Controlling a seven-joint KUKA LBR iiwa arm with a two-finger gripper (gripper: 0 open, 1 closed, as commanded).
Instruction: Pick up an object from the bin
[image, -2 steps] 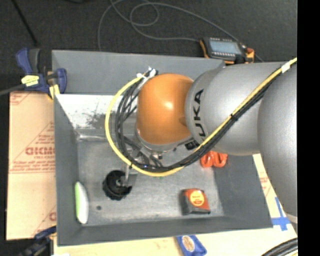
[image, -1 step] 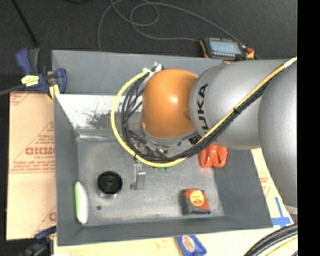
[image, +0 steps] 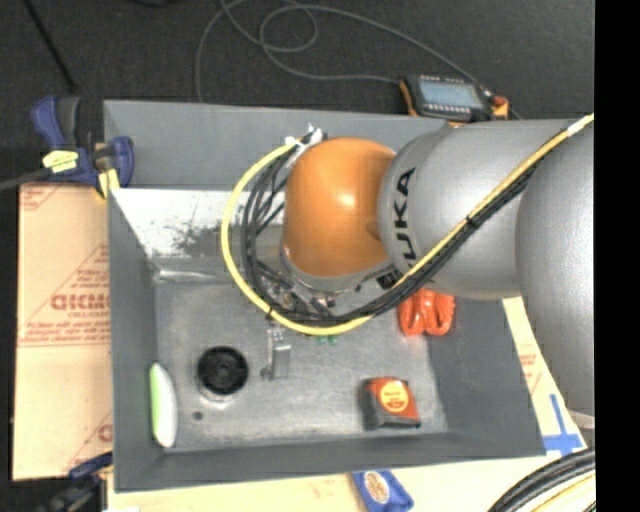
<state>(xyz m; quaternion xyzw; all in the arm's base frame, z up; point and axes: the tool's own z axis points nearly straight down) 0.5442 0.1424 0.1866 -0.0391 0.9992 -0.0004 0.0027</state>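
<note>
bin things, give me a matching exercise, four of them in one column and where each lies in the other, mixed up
1 black ring
2 pale green-white stick
3 orange-black tape measure
4 red-orange lump

A beside the arm, view's right
B along the bin's view-left wall
C bottom of view, right of centre
D floor left of centre, beside the stick

Pairs: 1-D, 2-B, 3-C, 4-A

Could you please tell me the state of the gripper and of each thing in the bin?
gripper: low over bare floor, beside the black disc.
black disc: lying flat, free.
white stick: lying flat along the left wall of the bin.
tape measure: lying flat, tape drawn in.
orange thing: partly hidden by the arm.
</note>
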